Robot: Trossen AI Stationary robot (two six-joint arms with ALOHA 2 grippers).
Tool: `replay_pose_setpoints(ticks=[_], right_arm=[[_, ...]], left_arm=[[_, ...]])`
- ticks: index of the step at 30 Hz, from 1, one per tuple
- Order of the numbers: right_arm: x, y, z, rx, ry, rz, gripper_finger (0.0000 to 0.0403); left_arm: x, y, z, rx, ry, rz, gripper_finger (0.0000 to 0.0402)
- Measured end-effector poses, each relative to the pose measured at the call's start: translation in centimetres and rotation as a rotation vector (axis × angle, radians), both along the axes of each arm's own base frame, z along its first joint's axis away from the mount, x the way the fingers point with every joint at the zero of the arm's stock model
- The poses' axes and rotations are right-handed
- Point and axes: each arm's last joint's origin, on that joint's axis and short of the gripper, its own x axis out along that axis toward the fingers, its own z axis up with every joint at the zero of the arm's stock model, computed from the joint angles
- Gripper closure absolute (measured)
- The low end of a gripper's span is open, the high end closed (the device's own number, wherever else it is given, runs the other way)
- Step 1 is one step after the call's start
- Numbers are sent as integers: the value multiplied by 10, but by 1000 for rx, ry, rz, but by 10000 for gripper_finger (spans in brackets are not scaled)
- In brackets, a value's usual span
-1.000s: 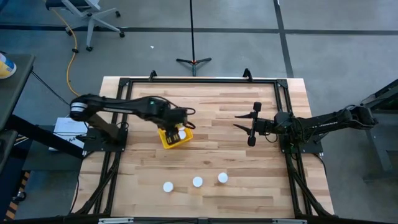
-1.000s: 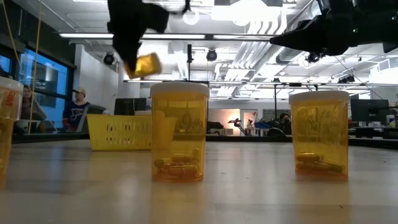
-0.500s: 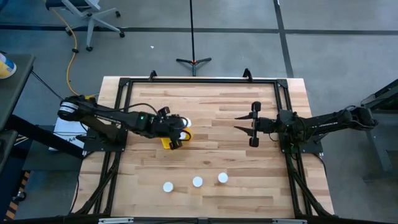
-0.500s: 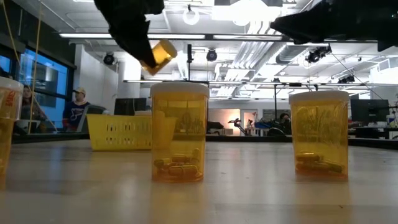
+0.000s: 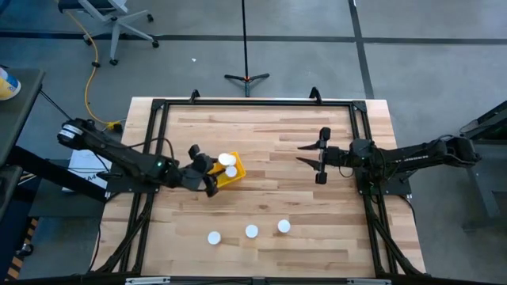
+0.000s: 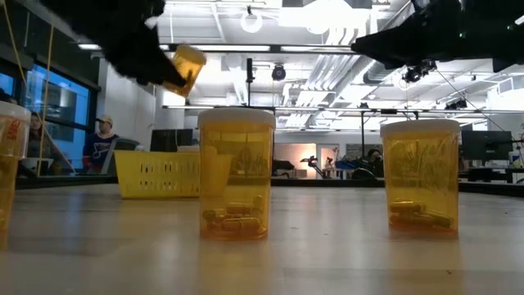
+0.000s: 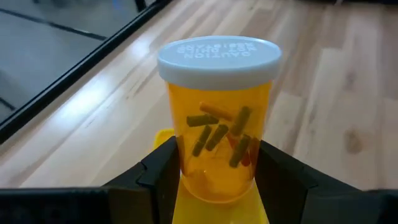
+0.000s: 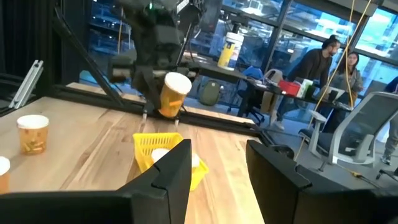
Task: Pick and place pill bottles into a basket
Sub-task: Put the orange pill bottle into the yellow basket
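1. The left gripper (image 5: pixel 207 171) is clenched on a pill bottle (image 7: pixel 217 118), its fingers (image 7: pixel 158 177) pressing the amber sides low down. The bottle hangs tilted in the air over the basket (image 5: pixel 232 175), near the middle of the table (image 5: pixel 269 198) towards its left edge. Because the hold is low on the body, I judge the bottle could pivot or slip free.

2. The yellow basket is small and already holds at least one white-capped bottle (image 5: pixel 230 171). A release from this height, or slightly off-centre, may send the held bottle bouncing off the rim or the bottle inside and rolling across the wood.

3. If the fingers catch the low wall on the way down, the light basket could be pushed or tipped.

4. Three bottles (image 5: pixel 251 231) stand in a row near the front edge, well apart from the basket.

5. The right gripper (image 5: pixel 319 157) hovers empty and parted right of centre; a reach inward risks crossing the left arm.
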Motion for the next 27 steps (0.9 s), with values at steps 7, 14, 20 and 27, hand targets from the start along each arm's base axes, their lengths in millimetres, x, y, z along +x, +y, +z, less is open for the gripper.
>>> replay_pose_setpoints(ticks=[7, 14, 20, 27], right_arm=[[1, 1, 5, 26, -63, 47, 259], [19, -9, -5, 79, -78, 22, 243], [59, -18, 4, 160, -66, 49, 158], [130, -22, 14, 224, -44, 186, 95]], left_arm=[[-3, 1, -20, 5, -114, 13, 188], [0, 0, -15, 59, -157, -34, 188], [2, -1, -12, 64, -173, -78, 188], [4, -3, -8, 84, -194, -120, 188]])
